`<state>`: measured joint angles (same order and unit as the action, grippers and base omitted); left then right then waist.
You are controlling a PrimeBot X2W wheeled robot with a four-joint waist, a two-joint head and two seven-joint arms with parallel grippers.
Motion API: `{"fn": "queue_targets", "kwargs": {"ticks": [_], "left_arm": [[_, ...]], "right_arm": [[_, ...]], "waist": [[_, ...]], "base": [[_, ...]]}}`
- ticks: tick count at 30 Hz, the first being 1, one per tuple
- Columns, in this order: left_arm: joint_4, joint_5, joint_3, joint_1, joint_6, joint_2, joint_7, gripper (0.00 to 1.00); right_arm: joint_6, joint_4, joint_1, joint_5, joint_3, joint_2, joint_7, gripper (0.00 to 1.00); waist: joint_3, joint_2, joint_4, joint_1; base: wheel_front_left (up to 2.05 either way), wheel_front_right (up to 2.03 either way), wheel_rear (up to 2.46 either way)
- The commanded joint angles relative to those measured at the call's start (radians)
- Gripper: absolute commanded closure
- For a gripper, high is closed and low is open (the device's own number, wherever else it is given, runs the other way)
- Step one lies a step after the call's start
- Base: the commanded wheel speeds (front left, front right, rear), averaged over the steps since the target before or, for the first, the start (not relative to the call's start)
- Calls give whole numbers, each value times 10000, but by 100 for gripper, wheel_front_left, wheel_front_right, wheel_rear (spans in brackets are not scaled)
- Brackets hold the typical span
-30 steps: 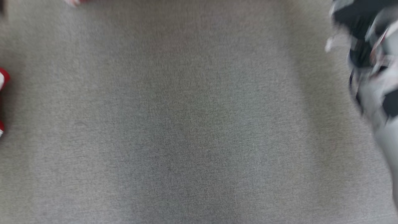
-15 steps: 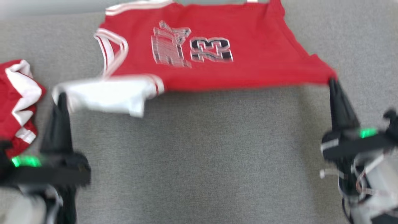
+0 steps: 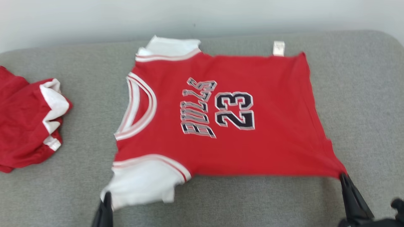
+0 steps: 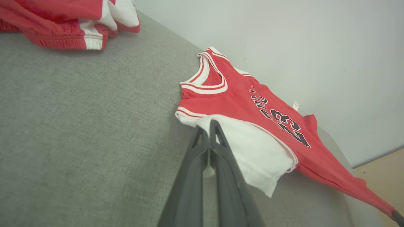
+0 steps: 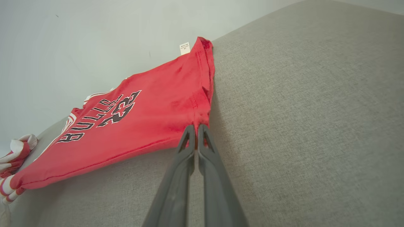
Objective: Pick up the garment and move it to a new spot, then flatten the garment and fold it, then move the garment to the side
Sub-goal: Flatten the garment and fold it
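The head view looks down on the jersey (image 3: 268,142), spread face up on the grey bench (image 3: 63,195) with its collar to the left and "BULLS 23" readable. The picture is a little soft. Both hands are cut off by the bottom edge, so only dark fingertips show there. The left hand (image 3: 107,197) meets the near white sleeve (image 3: 145,183), and the right hand (image 3: 343,178) meets the near hem corner, which is pulled out to a point.

The wrist views make the grips plain. In the left wrist view the left hand (image 4: 206,129) has its fingers pressed together on the edge of the sleeve (image 4: 252,151). The jersey (image 4: 240,101) runs away from it to the lower right, where a dark fingertip meets the far corner at the frame's edge. In the right wrist view the right hand (image 5: 195,129) is clamped on the bunched red corner of the jersey (image 5: 151,126), whose near edge lifts slightly off the bench.

A small white tag (image 3: 279,48) sticks out from the far hem towards the pale wall (image 3: 94,19).

A second red and white garment (image 3: 25,126) lies crumpled well to the left, partly out of frame. The left wrist view shows it (image 4: 63,19) at the top left, along with a strip of tan floor (image 4: 382,170). Whether the red and white bundle at the right wrist view's left edge is that garment or a sleeve, I cannot tell.
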<state>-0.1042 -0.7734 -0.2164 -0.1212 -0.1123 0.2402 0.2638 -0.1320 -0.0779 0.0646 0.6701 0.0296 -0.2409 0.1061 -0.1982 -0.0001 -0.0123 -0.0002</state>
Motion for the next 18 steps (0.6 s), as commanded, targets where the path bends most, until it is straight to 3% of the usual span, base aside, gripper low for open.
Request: {"fn": "queue_targets", "kwargs": {"ticks": [1,8,18], "left_arm": [[85,154,-36,-281,71,-104,8,100],[494,390,-174,-1050,432,-358,8,100],[723,738,-295,-179,921,-108,-48,100]], "right_arm": [[28,142,327,-127,-191,92,-97,100],[28,831,1830,-421,-1092,633,-799,100],[28,1033,1338,-418,-924,885,-1118,100]], "waist": [[253,1,166,2],[419,1,314,2],[365,1,107,2]], "base": [[0,0,0],[0,0,0],[0,0,0]]}}
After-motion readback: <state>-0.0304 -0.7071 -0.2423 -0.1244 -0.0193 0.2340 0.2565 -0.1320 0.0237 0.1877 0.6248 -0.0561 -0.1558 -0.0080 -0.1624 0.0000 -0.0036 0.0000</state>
